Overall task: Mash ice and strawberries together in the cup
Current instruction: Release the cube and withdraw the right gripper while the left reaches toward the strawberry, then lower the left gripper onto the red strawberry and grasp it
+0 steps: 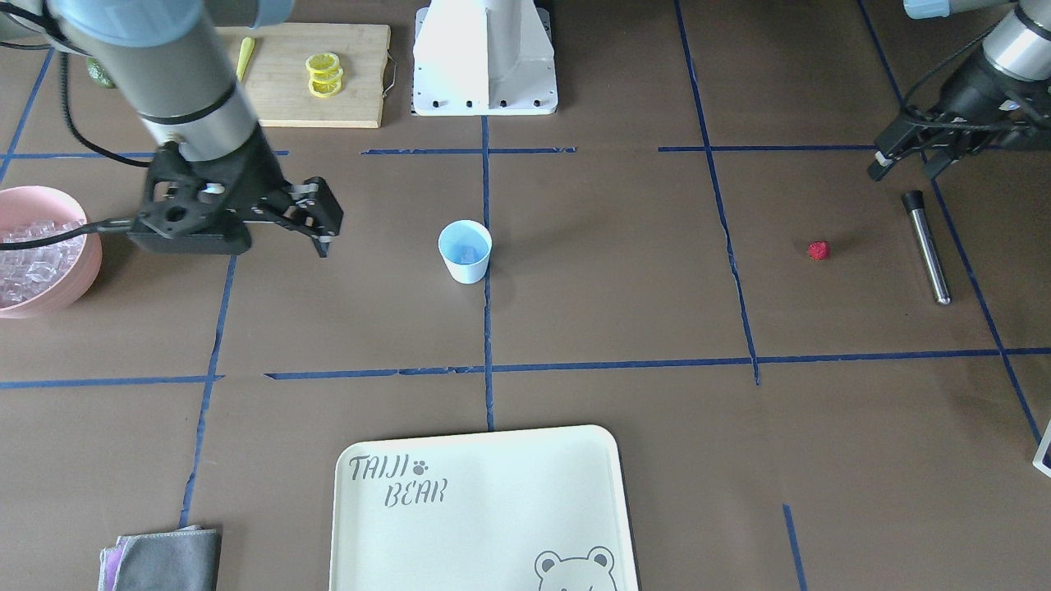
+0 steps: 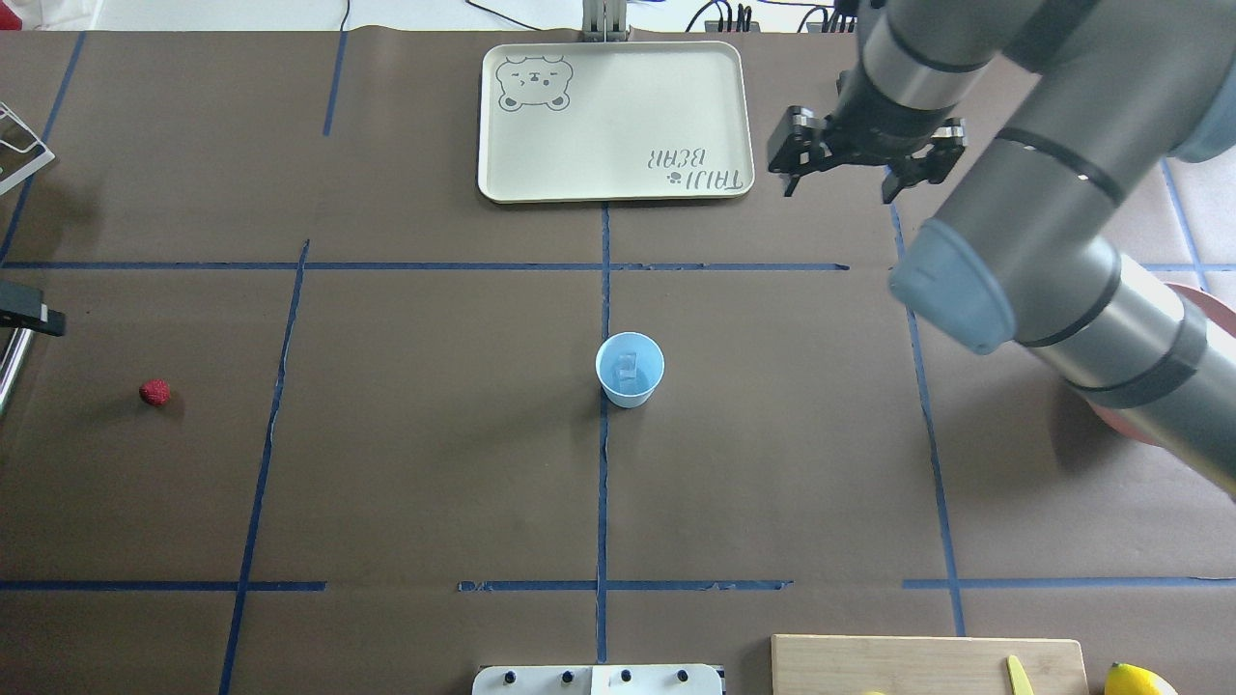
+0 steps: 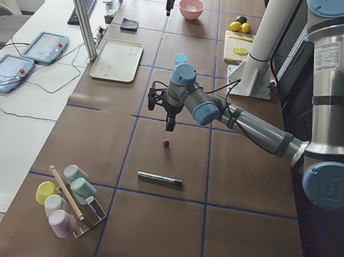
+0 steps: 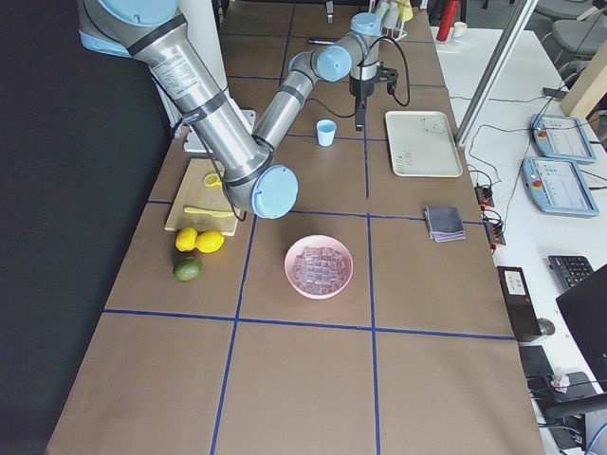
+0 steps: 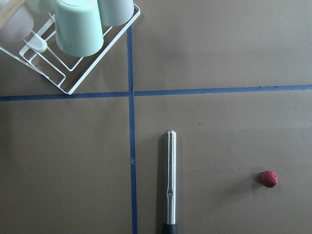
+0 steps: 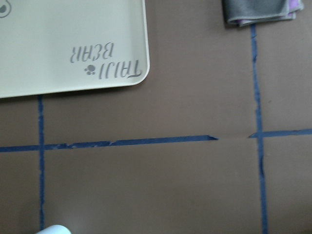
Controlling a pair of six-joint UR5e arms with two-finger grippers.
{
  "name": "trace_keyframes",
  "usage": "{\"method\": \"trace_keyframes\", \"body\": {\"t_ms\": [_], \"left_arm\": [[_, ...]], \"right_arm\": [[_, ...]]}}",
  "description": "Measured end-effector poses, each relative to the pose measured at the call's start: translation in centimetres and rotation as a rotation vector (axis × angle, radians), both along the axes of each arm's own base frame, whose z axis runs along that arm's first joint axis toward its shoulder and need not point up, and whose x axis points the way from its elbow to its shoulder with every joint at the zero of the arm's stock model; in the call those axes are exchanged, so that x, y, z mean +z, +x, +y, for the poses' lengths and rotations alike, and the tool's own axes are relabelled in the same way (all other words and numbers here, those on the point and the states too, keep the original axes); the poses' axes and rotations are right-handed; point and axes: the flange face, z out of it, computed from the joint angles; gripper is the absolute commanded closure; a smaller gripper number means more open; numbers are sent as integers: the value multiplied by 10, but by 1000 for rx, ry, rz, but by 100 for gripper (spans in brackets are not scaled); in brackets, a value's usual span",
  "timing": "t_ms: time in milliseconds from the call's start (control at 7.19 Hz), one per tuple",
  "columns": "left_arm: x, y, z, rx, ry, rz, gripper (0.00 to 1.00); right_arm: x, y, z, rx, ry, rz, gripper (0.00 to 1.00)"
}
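Note:
The light-blue cup (image 1: 465, 252) stands upright at the table's middle, with a clear ice cube (image 2: 628, 365) inside. More ice (image 1: 29, 258) is heaped in the pink bowl (image 1: 92, 267). The red strawberry (image 1: 818, 250) lies alone on the table, also in the left wrist view (image 5: 268, 178). My right gripper (image 2: 838, 181) is open and empty, hovering between the bowl and the cup, apart from both. My left gripper (image 1: 905, 168) is open and empty, above the table beyond the strawberry.
A metal pestle (image 1: 926, 246) lies beside the strawberry. A cream tray (image 2: 618, 121) sits at the far edge, a grey cloth (image 1: 164, 558) near it. A cutting board with lemon slices (image 1: 324, 74) is by the robot base. A cup rack (image 5: 73, 39) stands at the left end.

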Motion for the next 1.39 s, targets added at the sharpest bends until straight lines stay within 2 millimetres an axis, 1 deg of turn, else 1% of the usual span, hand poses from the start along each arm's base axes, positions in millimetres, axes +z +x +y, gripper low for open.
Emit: {"method": "trace_keyframes", "body": {"t_ms": [139, 278, 417, 695, 834, 973, 1112, 1251, 1390], "left_arm": [[12, 30, 3, -16, 10, -27, 0], [29, 53, 0, -25, 21, -40, 0], [46, 74, -7, -34, 28, -41, 0], [73, 109, -18, -34, 29, -59, 0], [84, 117, -20, -29, 22, -71, 0], [93, 121, -21, -26, 13, -83, 0], [101, 123, -21, -22, 4, -93, 0], [104, 124, -21, -20, 0, -96, 0], [104, 125, -20, -19, -3, -96, 1]], "right_arm": [[38, 52, -10, -44, 29, 8, 1], [78, 100, -13, -84, 54, 18, 1], [117, 138, -12, -116, 69, 37, 1], [188, 198, 4, -162, 81, 63, 1], [220, 219, 17, -168, 93, 63, 1], [248, 232, 32, -165, 107, 60, 1], [266, 238, 44, -161, 120, 55, 1], [274, 240, 50, -159, 125, 51, 1], [277, 241, 52, -158, 126, 50, 1]]}}
